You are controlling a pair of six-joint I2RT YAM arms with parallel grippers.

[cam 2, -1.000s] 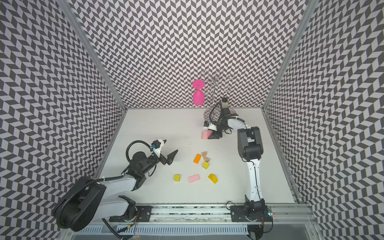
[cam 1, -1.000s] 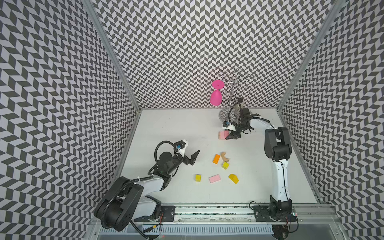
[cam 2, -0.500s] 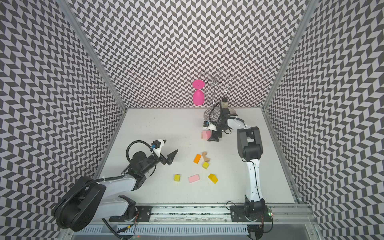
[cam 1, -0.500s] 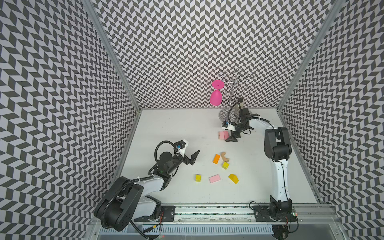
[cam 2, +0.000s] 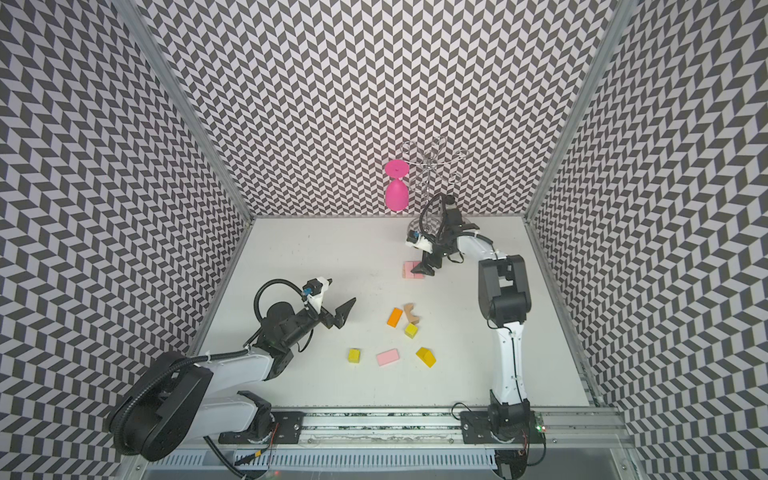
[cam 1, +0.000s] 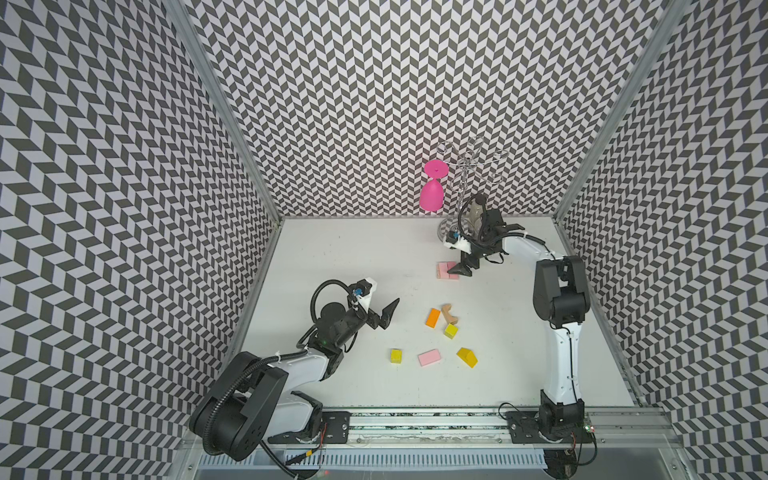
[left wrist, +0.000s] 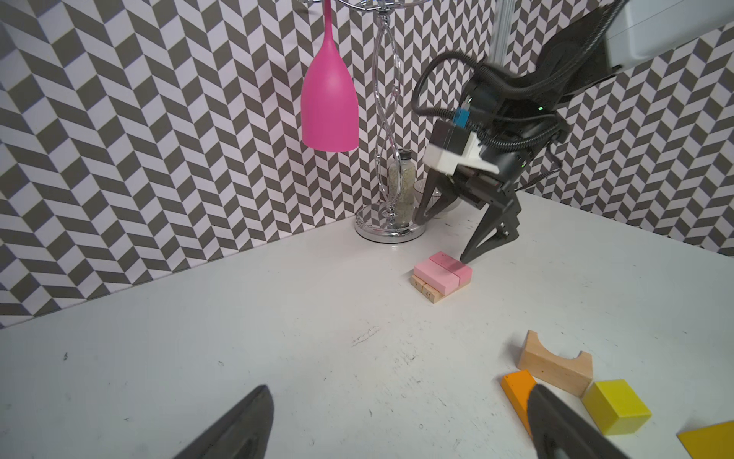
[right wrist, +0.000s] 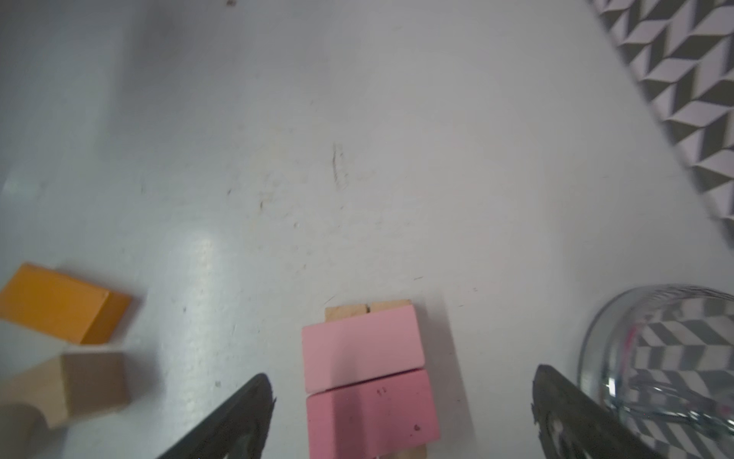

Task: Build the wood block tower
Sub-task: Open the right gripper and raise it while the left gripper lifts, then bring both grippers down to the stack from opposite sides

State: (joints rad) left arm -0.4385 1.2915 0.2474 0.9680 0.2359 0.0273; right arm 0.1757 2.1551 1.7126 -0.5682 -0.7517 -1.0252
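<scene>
Right hand [cam 1: 460, 271] now spread wide, its pink bar [right wrist: 371, 413] released atop the tower [left wrist: 441, 278] — loose orange bar [cam 1: 432, 317] lies between both hands, left hand [cam 1: 384, 316] likewise wide.

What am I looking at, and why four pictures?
Two robot arms stand at the near edge of a white table; each ends in a two-fingered claw. Two pictures come from a camera pair overhead, looking down. The other two come from small cameras on the arms' wrists, looking out past the claws. The started tower of wood blocks is two pink bars laid on two tan bars. The right claw is open right at it, holding nothing. The left claw is open and empty too. Loose on the table: an orange bar, a tan arch, two yellow cubes, a pink bar, a yellow roof piece. A magenta goblet hangs on a chrome stand behind.
</scene>
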